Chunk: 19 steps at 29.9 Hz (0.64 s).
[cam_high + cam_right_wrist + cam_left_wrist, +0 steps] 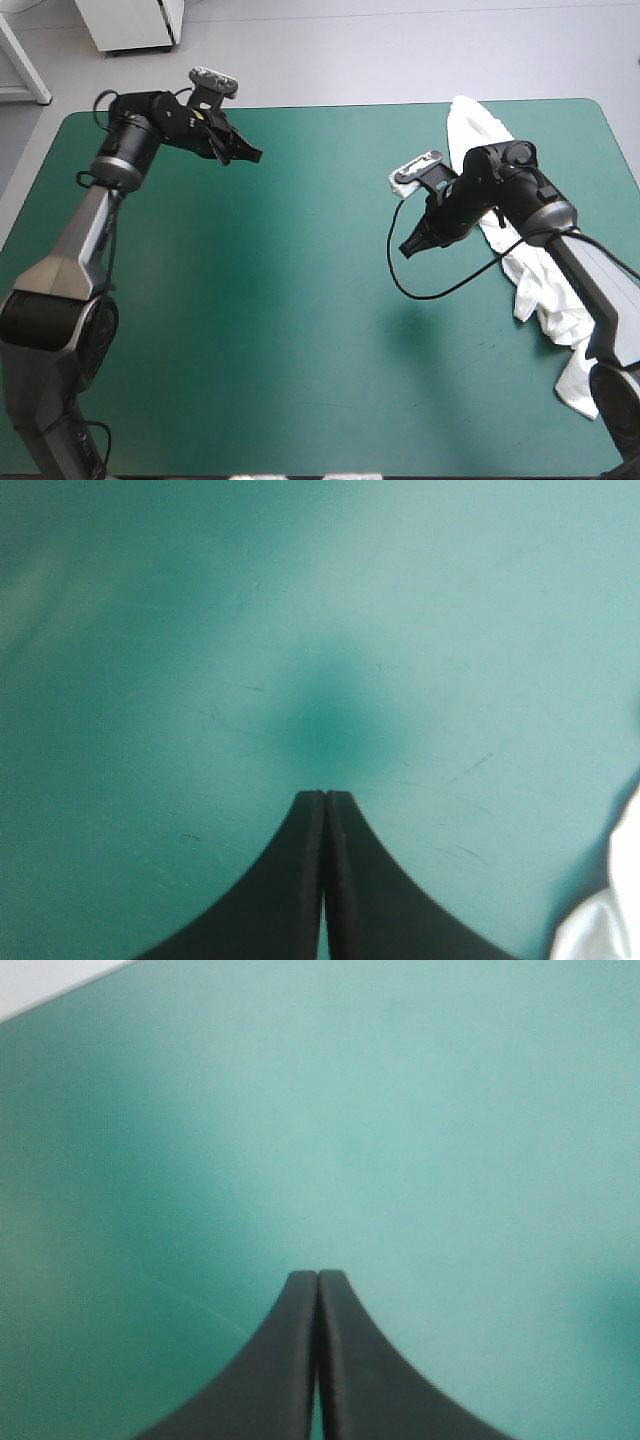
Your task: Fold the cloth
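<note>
While the T-shirt (538,285) lies crumpled in a long strip along the table's (300,400) right edge, my left gripper (250,155) and right gripper (408,247) hang pinched together, holding nothing, over wide bare teal-green cover, the right one nearer the T-shirt.

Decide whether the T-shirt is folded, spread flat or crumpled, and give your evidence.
Crumpled: the T-shirt lies in a long rumpled strip near the table's right edge.

A matt teal-green cover (300,340) fills the frame, smooth but faintly scuffed with fine hairline marks. At right lies the T-shirt (540,290) — soft white cloth, creased and rumpled. The black fingers (290,1360) show a matt, finely grained surface.
</note>
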Available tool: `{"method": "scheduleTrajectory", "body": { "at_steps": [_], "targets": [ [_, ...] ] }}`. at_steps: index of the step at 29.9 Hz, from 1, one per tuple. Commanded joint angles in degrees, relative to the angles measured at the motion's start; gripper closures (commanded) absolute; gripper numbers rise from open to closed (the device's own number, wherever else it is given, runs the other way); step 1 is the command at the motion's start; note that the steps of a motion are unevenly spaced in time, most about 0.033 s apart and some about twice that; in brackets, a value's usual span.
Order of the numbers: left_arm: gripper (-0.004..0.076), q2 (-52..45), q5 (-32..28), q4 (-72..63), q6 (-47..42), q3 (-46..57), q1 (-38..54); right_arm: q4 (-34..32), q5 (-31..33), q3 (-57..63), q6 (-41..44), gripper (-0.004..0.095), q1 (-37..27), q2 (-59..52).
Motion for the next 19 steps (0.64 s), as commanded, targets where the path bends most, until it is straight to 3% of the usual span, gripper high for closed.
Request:
{"method": "scheduleTrajectory", "body": {
  "at_steps": [1,8,12,15,19],
  "targets": [
    [0.0733,-10.04,0.23,-0.66,0.09,-1.93,-0.01,-1.37,1.56,-3.84,0.63,0.0925,-0.05,-6.46],
    [0.0732,-20.03,3.97,0.92,-0.43,-1.93,-0.01,-12.20,3.95,-0.44,6.73,0.0924,-0.05,-17.35],
    [0.0700,-23.88,5.90,0.92,-0.43,-1.83,-0.01,-14.10,4.93,3.50,8.35,0.0891,-0.05,-23.50],
    [0.0631,-25.57,7.31,0.81,-0.43,-1.83,-0.01,-14.42,4.93,5.63,9.43,0.0802,-0.05,-26.89],
    [0.0489,-27.04,8.14,0.33,-0.32,-1.83,-0.01,-17.13,4.93,6.16,11.33,0.0608,-0.18,-29.51]
  ]
}}
